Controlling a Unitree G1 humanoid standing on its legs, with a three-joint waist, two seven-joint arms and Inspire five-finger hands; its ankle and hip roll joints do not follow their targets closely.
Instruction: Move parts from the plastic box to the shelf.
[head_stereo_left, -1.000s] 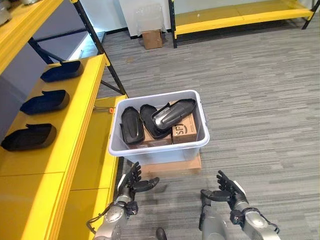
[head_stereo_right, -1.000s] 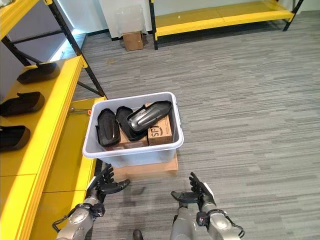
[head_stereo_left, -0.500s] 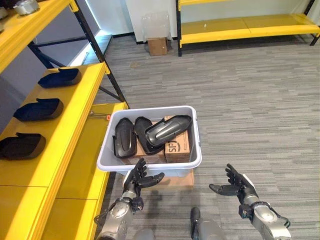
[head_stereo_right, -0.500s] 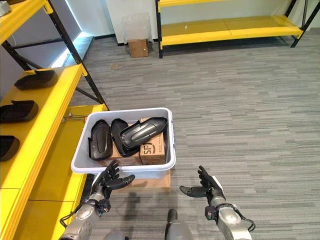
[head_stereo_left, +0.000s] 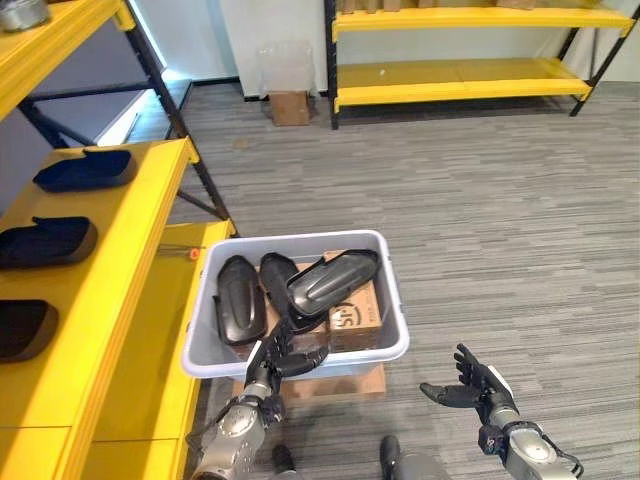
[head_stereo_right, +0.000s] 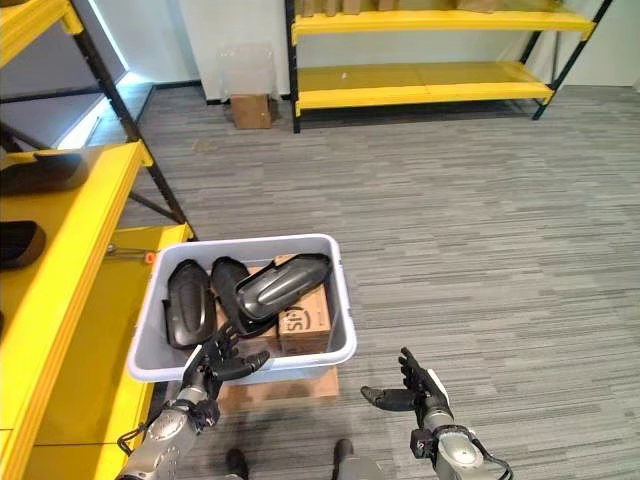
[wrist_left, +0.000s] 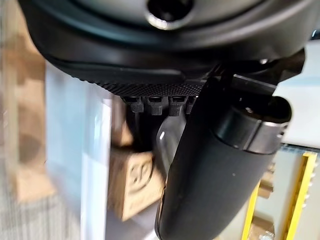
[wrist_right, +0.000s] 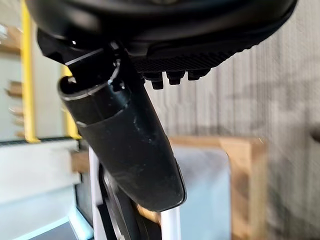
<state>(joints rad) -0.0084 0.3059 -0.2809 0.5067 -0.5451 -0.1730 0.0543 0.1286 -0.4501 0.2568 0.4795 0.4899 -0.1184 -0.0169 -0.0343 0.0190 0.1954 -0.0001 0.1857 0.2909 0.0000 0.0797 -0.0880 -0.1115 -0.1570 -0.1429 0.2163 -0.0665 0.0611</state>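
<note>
A grey plastic box (head_stereo_left: 396, 310) stands on a brown base on the floor beside the yellow shelf (head_stereo_left: 130, 290). Inside it lie three black moulded parts: one at the left (head_stereo_left: 232, 312), one in the middle (head_stereo_left: 273, 290), and one (head_stereo_left: 333, 282) resting across cardboard boxes (head_stereo_left: 356, 316). Three more black parts (head_stereo_left: 45, 241) sit in a row on the shelf. My left hand (head_stereo_left: 275, 362) is open, its fingers reaching over the box's near rim. My right hand (head_stereo_left: 470, 385) is open and empty above the carpet, to the right of the box. In the left wrist view my thumb (wrist_left: 215, 170) stands before the box wall (wrist_left: 95, 165).
A long yellow rack (head_stereo_left: 460, 80) runs along the far wall. A small cardboard box (head_stereo_left: 291, 107) and a clear container (head_stereo_left: 280, 65) stand beside it. Dark shelf struts (head_stereo_left: 195, 170) slant down behind the grey box. Grey carpet (head_stereo_left: 500, 230) spreads to the right.
The whole picture has shifted as the camera moved. The box now lies closer to my hands, and my left hand has come up to its near wall. Both hands stay open.
</note>
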